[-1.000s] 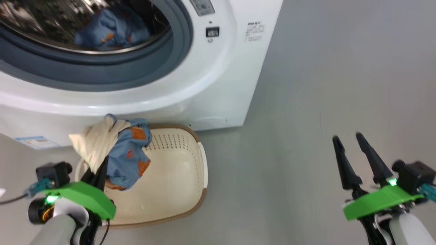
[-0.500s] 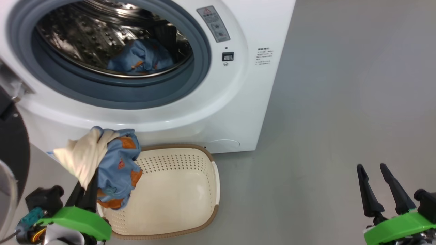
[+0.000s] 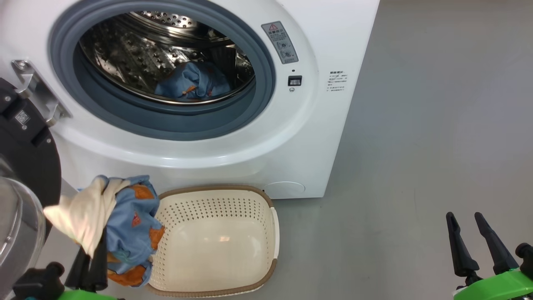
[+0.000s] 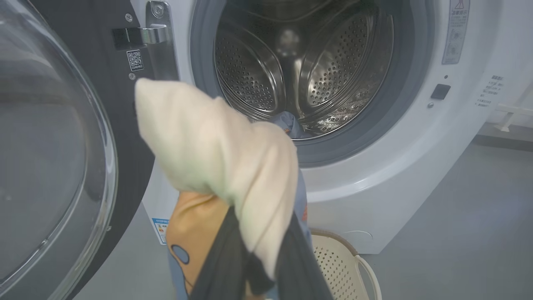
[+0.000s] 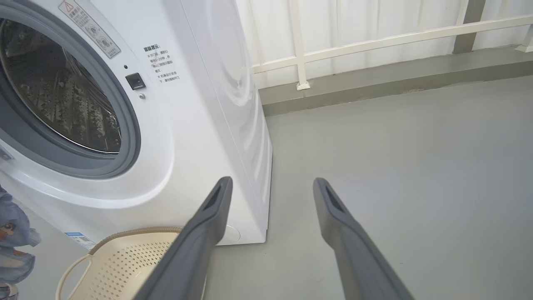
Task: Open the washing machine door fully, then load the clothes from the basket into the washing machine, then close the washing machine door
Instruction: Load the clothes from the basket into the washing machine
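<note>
Bulk of the scene is the washing machine (image 3: 250, 141), a white front-loader standing ahead of the left jaws and ahead-left of the right jaws, its mouth uncovered so that the grey-blue gasket (image 3: 166, 123) and the perforated steel drum (image 3: 137, 54) show. The washing machine door (image 4: 50, 146) is swung wide open on its hinge, and its black rim and bulging clear glass stand just to the left of the left jaws. Grey floor (image 3: 416, 125) lies beneath both grippers and runs out to the right of the machine. The basket (image 3: 216, 191) sits on the floor against the foot of the machine, below and just right of the left jaws, and no garment shows on its visible cream bottom. One blue garment (image 3: 191, 83) lies low in the drum, well ahead of the left jaws. The clothes (image 3: 120, 225), a bunch of cream, light blue and orange fabric, hang above the basket's left end. The left gripper (image 4: 256, 271) is pinched nearly closed on that bunch, which swells out above its two dark fingers. The right gripper (image 5: 271, 183) holds nothing, its fingers spread wide apart over bare floor, well to the right of the basket.
</note>
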You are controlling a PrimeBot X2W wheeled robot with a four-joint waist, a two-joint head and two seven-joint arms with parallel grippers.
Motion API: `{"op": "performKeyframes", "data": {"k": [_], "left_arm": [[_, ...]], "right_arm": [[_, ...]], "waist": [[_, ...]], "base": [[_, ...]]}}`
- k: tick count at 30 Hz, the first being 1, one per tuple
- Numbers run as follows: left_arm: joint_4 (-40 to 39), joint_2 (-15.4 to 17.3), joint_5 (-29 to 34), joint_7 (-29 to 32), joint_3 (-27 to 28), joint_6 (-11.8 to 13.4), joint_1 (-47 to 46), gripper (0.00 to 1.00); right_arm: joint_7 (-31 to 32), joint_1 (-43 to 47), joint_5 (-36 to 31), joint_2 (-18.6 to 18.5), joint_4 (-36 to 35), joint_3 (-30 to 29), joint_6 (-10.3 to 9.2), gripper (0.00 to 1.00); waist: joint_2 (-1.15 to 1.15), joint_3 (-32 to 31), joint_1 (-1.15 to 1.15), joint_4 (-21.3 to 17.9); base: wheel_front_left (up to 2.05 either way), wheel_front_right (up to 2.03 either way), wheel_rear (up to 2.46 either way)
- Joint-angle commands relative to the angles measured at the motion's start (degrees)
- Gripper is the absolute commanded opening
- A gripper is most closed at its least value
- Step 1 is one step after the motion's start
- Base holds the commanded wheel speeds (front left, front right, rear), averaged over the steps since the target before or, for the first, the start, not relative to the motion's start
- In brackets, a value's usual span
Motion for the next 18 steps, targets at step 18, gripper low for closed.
{"op": "performKeyframes", "data": {"k": [18], "left_arm": [[-6.3,-1.2,1.0,-0.8,3.4,-0.1,0.4,0.0]], "right_arm": [[-0.3,0.3,0.5,-0.7,-2.6,0.0,0.09,1.0]], "waist": [[0.0,2.6,0.0,-0.6]], "base": [[0.0,0.0,0.0]]}}
